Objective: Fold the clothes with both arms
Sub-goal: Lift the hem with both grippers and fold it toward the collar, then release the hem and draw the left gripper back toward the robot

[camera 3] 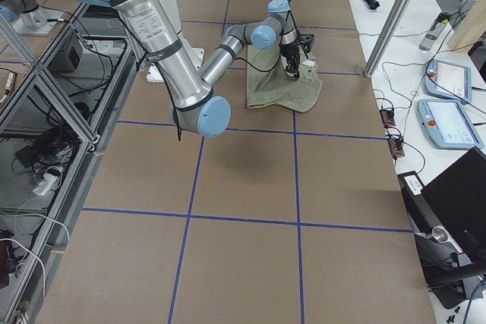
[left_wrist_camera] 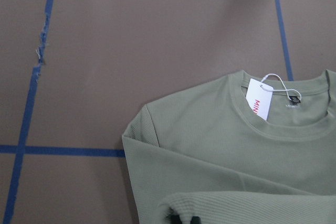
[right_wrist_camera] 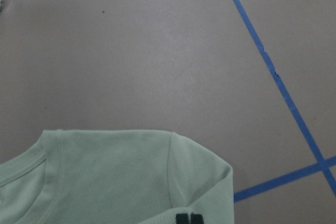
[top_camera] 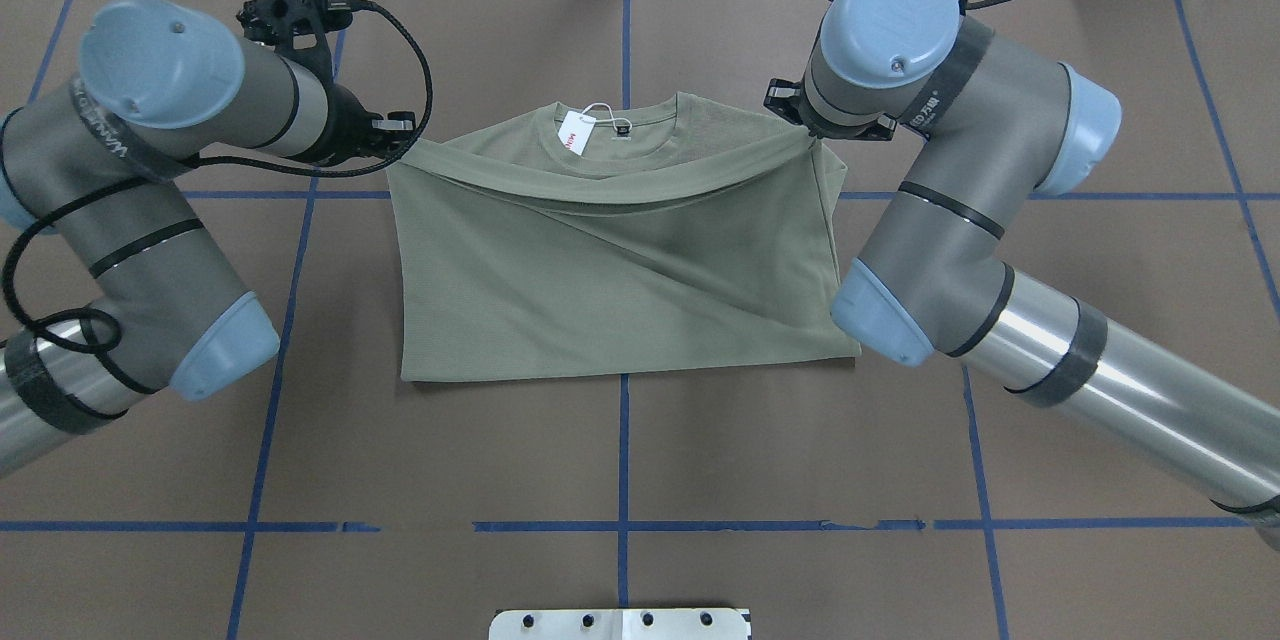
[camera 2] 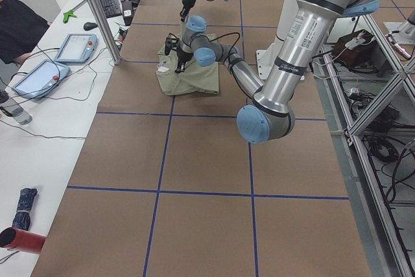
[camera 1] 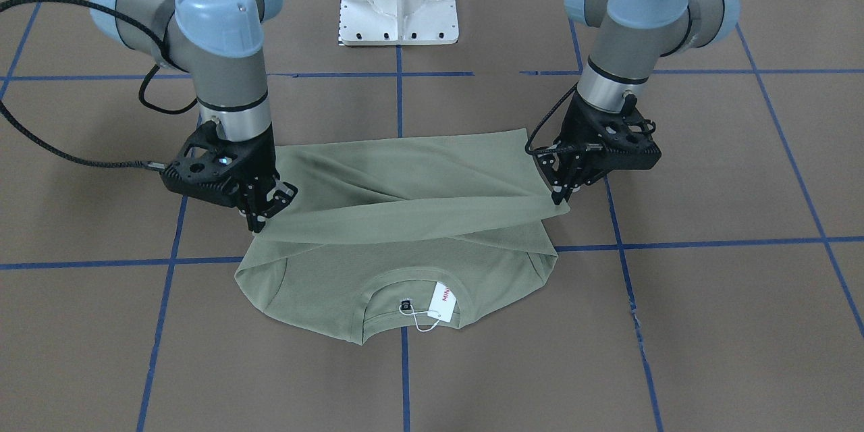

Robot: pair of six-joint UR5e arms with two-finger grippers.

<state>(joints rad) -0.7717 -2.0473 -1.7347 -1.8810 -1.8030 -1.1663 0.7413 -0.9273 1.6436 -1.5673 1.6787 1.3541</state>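
Between left end effector (camera 1: pixel 559 196) and right end effector (camera 1: pixel 259 219), shirt (camera 1: pixel 405 169) edge (taut); both clamped on its corners

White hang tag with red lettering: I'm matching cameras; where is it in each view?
Front-facing: white hang tag, bottom centre.
Overhead: tag, top centre.
Exterior left: too small.
Exterior right: too small.
Left wrist: tag, right of centre.
Right wrist: absent.
Landmark: sage-green knit shirt's collar.

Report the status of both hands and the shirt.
Left hand shut on shirt edge. Right hand shut on opposite edge. Shirt folded over toward collar. Nothing in the way.
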